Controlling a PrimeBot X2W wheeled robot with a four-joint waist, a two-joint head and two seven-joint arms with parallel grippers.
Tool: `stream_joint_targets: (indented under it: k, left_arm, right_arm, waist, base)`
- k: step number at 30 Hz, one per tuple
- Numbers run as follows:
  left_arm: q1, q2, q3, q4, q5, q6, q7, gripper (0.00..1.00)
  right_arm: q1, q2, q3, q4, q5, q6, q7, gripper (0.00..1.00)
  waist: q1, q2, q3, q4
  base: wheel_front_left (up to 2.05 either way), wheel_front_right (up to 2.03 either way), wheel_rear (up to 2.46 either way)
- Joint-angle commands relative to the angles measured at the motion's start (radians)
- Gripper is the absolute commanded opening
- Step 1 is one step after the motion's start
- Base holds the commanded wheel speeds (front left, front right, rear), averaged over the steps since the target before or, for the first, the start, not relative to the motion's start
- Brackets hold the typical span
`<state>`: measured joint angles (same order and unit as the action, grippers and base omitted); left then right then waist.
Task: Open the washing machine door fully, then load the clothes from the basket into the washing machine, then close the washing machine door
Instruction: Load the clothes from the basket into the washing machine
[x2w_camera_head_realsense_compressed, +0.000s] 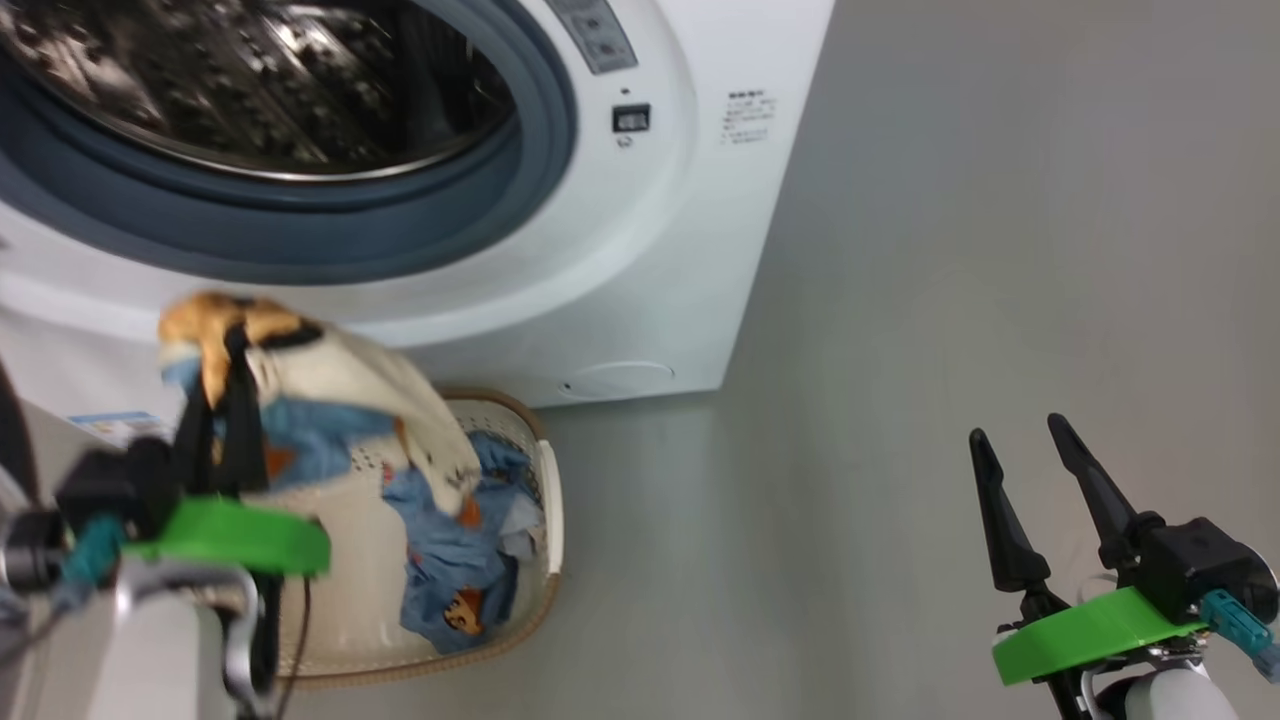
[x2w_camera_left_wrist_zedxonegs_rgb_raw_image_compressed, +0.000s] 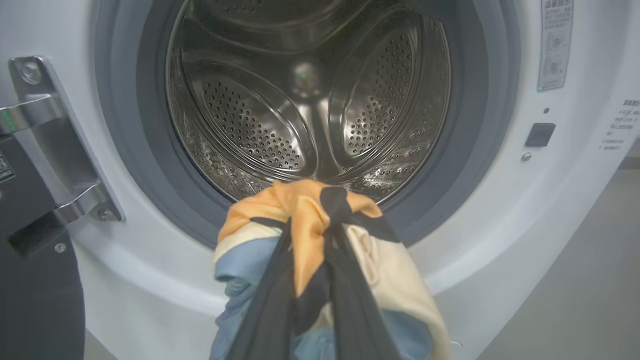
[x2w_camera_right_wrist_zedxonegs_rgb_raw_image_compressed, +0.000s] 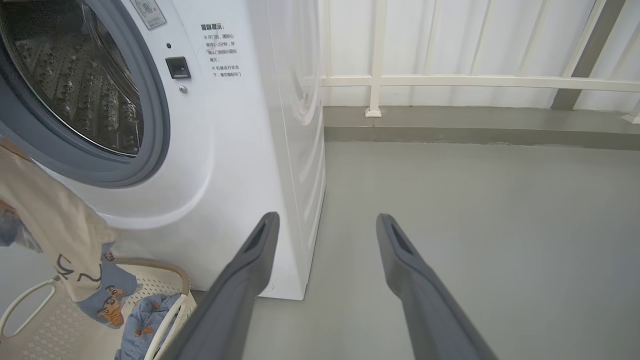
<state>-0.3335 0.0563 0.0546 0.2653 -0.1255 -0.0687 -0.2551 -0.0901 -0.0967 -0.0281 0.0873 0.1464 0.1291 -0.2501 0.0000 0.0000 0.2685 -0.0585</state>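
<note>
Between the two dark fingers of the left gripper (x2w_camera_left_wrist_zedxonegs_rgb_raw_image_compressed: 311, 227) a bunch of the clothes (x2w_camera_left_wrist_zedxonegs_rgb_raw_image_compressed: 300, 205) is pinched. The jaws are pressed nearly together on it. An orange fold bulges over the fingertips, a cream piece with dark trim spills down one side, and light blue cloth hangs on the other.

Straight ahead of the fingertips stands the open mouth of the washing machine (x2w_camera_head_realsense_compressed: 650, 280), with its grey rubber ring (x2w_camera_left_wrist_zedxonegs_rgb_raw_image_compressed: 150, 165) and, beyond it, the perforated steel drum (x2w_camera_left_wrist_zedxonegs_rgb_raw_image_compressed: 260, 125). The bunch is level with the mouth's lower lip and short of it, in front of the white panel.

Off to this gripper's left, the washing machine door (x2w_camera_left_wrist_zedxonegs_rgb_raw_image_compressed: 30, 300) is swung open, its black rim at the edge of the wrist view, and its metal hinge (x2w_camera_left_wrist_zedxonegs_rgb_raw_image_compressed: 65, 165) is bolted to the white front.

Beneath and just behind the gripper, the basket (x2w_camera_head_realsense_compressed: 553, 500) sits on the floor (x2w_camera_head_realsense_compressed: 900, 300) close against the machine's front. More light blue garments with orange-brown prints lie in it. The hanging cream piece droops toward them; whether it touches I cannot tell.

Well apart, on the far side of the basket, the right gripper (x2w_camera_head_realsense_compressed: 1018, 428) hovers over bare grey floor beside the machine's corner. Its fingers are spread wide and hold nothing. Ahead of it, a white railing (x2w_camera_right_wrist_zedxonegs_rgb_raw_image_compressed: 450, 82) runs along the wall.
</note>
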Motion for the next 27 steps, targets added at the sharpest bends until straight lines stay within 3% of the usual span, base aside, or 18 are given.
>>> stream_joint_targets:
  k: [1,15,27]
  left_arm:
    - [-0.047,0.032,0.03,-0.017,0.008,-0.005,-0.007,0.0]
    - [-0.463,0.139,-0.008,0.277,0.048,-0.022,0.0,0.0]
    - [-0.724,0.177,-0.054,0.464,0.071,-0.024,0.068,0.0]
  right_arm:
    - [-0.024,-0.002,0.027,-0.025,-0.011,0.002,-0.012,1.0]
    - [-0.093,0.01,0.055,-0.025,-0.001,0.002,-0.012,1.0]
    - [-0.128,0.033,0.072,-0.02,0.022,0.002,-0.012,1.0]
  waist:
    - [0.0,0.0,0.036,-0.027]
    - [0.0,0.0,0.181,-0.116]
    - [0.0,0.0,0.311,-0.179]
  base:
    - [0.0,0.0,0.0]
    - [0.0,0.0,0.0]
    - [0.0,0.0,0.0]
